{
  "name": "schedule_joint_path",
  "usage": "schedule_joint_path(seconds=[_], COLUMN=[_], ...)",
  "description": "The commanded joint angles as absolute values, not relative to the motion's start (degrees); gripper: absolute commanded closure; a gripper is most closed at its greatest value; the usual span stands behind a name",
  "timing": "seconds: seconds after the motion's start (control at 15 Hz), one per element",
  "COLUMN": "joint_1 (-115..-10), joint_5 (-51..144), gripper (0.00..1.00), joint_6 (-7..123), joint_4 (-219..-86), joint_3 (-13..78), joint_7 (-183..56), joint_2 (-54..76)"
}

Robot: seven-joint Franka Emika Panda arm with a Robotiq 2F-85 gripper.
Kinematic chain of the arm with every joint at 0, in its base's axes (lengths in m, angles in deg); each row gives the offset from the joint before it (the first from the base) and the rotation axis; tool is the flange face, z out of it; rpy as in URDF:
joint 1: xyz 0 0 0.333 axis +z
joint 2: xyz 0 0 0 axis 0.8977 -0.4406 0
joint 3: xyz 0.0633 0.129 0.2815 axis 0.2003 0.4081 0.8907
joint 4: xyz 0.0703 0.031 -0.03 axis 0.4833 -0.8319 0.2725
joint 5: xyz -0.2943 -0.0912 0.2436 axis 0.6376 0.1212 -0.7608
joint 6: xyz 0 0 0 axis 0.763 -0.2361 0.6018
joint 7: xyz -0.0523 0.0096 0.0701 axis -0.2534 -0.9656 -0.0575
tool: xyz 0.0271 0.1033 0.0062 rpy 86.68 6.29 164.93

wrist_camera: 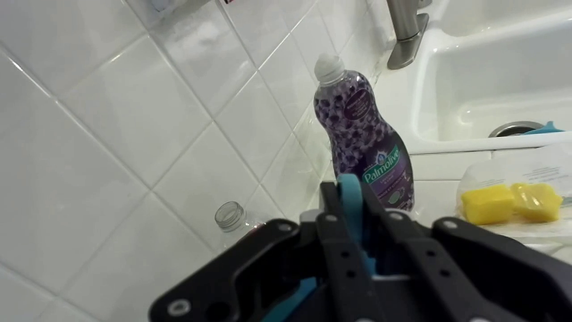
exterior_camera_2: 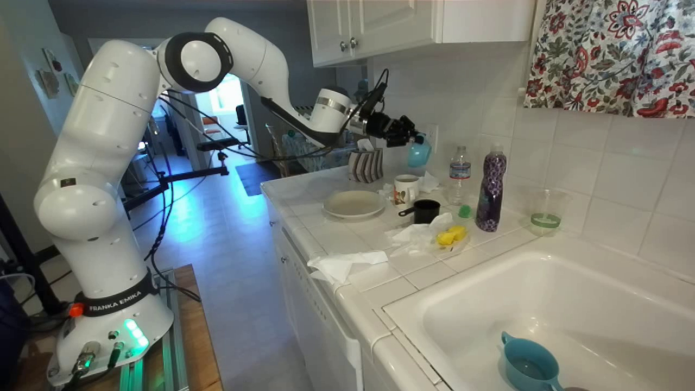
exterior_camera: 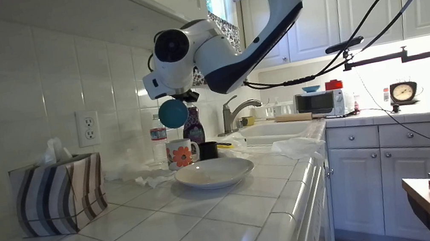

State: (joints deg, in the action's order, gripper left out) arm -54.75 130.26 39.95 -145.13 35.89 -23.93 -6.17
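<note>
My gripper is shut on the handle of a blue cup. In an exterior view the gripper holds the blue cup in the air, tilted, above the counter. The cup also hangs in an exterior view above a white mug with an orange flower. Most of the cup is hidden behind the fingers in the wrist view. A white plate and a small black pot are near the mug. A purple dish soap bottle stands beyond the fingertips.
A clear water bottle stands by the tiled wall. A striped tissue box, crumpled paper and yellow sponges are on the counter. A white sink holds another blue cup. The faucet rises behind it.
</note>
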Motion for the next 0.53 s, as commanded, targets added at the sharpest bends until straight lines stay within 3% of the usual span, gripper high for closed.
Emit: schedule_joint_path(seconds=[0.0, 0.47], joint_1=[-54.35, -53.62], joint_5=[132.63, 134.24], gripper=[0.97, 0.97], joint_6=[37.18, 34.2], joint_4=[-142.5, -140.14], joint_3=[36.37, 36.38], joint_7=[-21.68, -18.31], joint_2=[-7.96, -9.92])
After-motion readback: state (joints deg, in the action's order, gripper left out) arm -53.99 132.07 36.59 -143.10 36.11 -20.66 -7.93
